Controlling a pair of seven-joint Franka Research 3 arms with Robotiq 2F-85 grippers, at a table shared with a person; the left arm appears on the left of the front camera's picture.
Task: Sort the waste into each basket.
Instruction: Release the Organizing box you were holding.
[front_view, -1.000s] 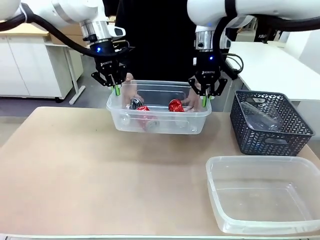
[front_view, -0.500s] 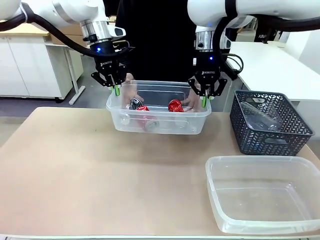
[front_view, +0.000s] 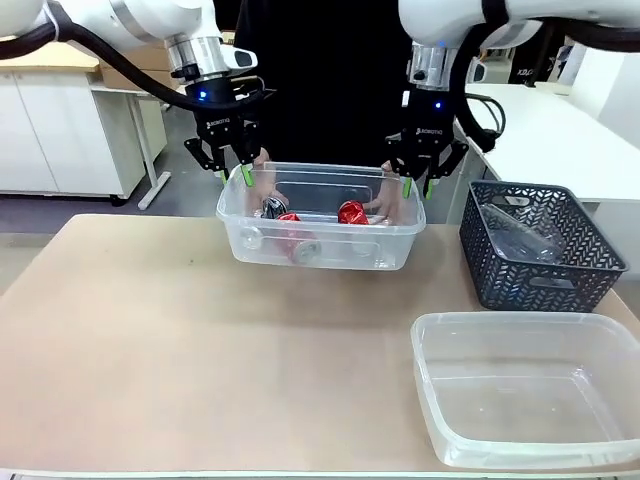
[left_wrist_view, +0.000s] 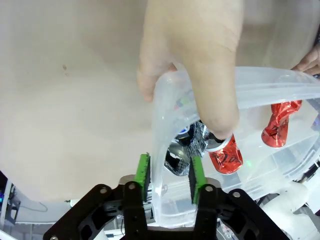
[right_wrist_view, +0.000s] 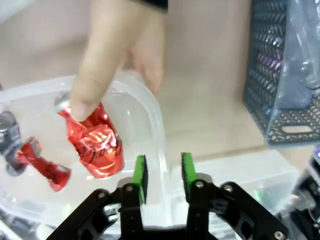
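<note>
While both grippers, left and right, are open around the rim of the tub with the cans above the table, I fear it slips because only the person's hands hold it.

The surface is a plain pale tan. Both tubs are clear plastic: the far tub and the near tub. Cans inside the far one are shiny red with silver ends, one showing black and silver. The basket is dark grey with a lattice pattern. Both arms are white, with the left gripper and right gripper black with bright green pads. The person's top is black.
</note>
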